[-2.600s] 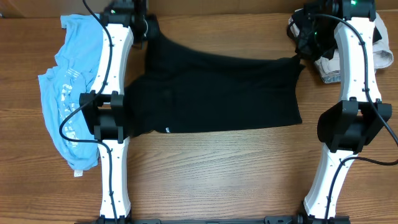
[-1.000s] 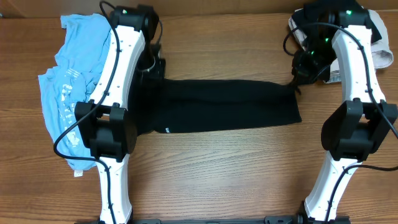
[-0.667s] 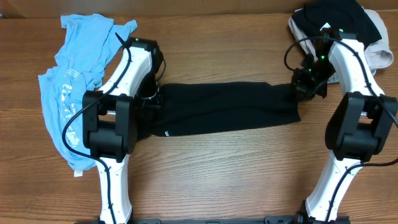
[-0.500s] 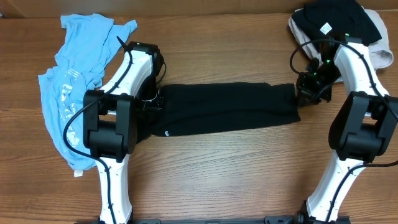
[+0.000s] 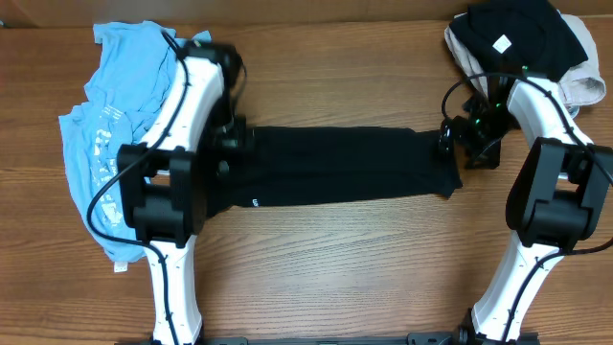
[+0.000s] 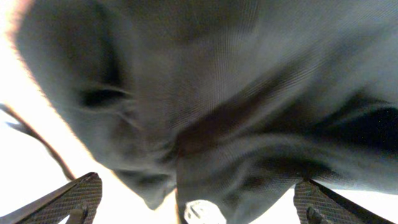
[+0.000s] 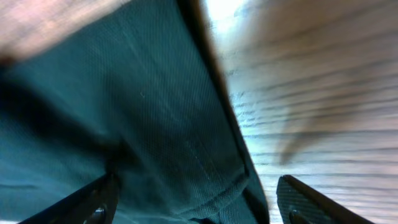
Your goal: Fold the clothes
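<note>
The black shirt point(image 5: 345, 165) lies as a long folded band across the table's middle. My left gripper point(image 5: 234, 147) hovers over its left end, open. In the left wrist view dark cloth point(image 6: 217, 93) fills the frame, and the gripper point(image 6: 200, 199) has its fingertips point(image 6: 81, 194) wide apart with a small white patch between them. My right gripper point(image 5: 448, 142) is at the band's right end, also open. In the right wrist view the gripper point(image 7: 202, 199) straddles the shirt's edge point(image 7: 155, 124), gripping nothing. The light-blue tee point(image 5: 101, 134) lies crumpled at the far left.
A pile of other clothes sits at the back right, a black piece with a white label point(image 5: 512, 38) on a pale one point(image 5: 584, 88). Bare wooden table point(image 5: 335, 268) lies in front of the shirt. Both arm bases stand at the front edge.
Both grippers have opened and let go of the shirt's folded edge, which now rests on the lower layer. The left arm has moved toward the front; the right gripper has shifted slightly left.
</note>
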You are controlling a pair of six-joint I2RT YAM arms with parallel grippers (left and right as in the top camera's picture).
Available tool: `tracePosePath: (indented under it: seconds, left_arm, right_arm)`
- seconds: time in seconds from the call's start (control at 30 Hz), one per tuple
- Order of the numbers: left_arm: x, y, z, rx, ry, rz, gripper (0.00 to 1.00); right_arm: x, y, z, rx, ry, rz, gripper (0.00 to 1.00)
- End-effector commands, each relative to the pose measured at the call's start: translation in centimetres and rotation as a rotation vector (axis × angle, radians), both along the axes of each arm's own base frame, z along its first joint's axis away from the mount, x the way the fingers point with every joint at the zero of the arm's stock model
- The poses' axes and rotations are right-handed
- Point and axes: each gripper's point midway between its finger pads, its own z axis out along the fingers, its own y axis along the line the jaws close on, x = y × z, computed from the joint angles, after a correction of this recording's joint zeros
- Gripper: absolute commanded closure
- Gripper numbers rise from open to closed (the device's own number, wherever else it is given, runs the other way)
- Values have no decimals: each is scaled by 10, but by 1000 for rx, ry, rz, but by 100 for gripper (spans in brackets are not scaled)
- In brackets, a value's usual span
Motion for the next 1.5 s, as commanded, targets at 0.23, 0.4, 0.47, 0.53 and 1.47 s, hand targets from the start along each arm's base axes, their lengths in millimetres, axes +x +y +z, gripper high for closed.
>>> tracePosePath:
  seconds: [0.23,0.4,0.47,0.53,1.47]
  left_arm:
    - [89,-10,184,-98,-632,24,0]
    - [90,-10,232,-121,-781,24,0]
    - [89,-10,241,-125,-810,24,0]
    - [90,-10,244,-125,-822,24,0]
    - [107,34,249,-2,-889,110,0]
  right_arm:
    - [-14,27,-12,68,-1,40,45]
    - [-15,33,-24,73,-5,24,64]
    - [-13,31,-27,56,-10,3,96]
    - [-10,24,-27,51,-20,-19,96]
    - [-15,58,126,68,-305,83,96]
